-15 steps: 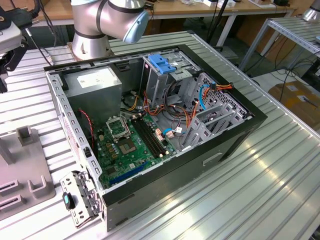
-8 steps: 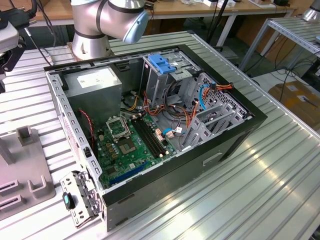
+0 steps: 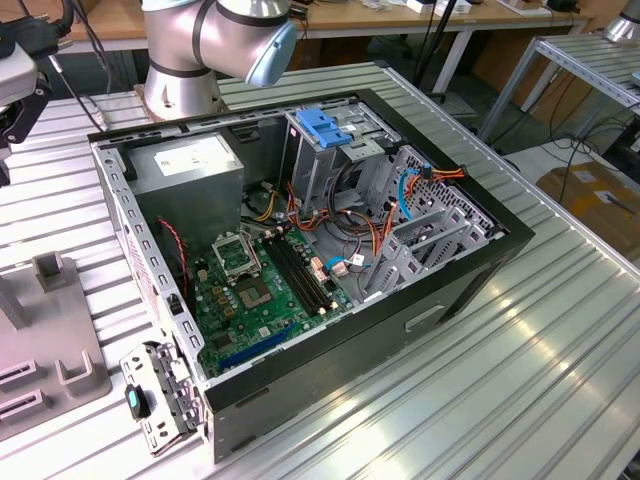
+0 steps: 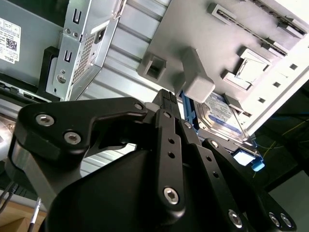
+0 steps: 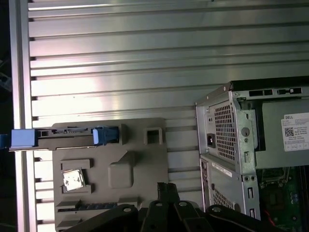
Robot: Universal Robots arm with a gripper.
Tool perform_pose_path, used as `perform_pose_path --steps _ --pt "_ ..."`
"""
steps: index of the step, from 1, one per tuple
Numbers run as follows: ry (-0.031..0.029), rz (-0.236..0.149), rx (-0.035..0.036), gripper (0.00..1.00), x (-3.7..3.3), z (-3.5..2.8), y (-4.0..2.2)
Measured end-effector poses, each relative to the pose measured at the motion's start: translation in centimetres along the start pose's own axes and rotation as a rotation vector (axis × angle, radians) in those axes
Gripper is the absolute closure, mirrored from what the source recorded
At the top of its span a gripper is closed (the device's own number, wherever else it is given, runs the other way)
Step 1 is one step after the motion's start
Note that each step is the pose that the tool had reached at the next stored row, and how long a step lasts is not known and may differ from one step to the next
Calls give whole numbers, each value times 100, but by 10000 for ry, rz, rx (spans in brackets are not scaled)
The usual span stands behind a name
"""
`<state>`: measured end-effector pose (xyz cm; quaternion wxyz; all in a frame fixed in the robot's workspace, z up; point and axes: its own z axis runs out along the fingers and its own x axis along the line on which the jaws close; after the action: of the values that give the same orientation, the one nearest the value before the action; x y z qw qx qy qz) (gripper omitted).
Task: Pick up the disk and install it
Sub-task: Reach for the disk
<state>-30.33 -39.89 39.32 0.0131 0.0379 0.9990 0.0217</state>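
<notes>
We note ribbed metal counter (image 5: 145, 48) under gripper (image 4: 167, 96). Open computer case (image 3: 455, 290) lies on it, off to gripper's side. Grey fixture plate (image 5: 128, 166) sits on counter just ahead of gripper tips. In both wrist views gripper looks closed up, fingers pressed together, nothing between them. Blue-edged disk (image 5: 67, 137) stands on edge in fixture plate slot, beyond gripper tips, apart from them, untouched.

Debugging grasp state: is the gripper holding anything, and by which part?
Nothing held. The gripper is shut and empty; the disk stands in the grey holder, apart from it.
</notes>
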Motion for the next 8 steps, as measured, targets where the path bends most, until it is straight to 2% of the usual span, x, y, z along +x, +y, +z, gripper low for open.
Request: perform_pose_path --steps 8 --pt "0 -1 0 89 104 -2 -8"
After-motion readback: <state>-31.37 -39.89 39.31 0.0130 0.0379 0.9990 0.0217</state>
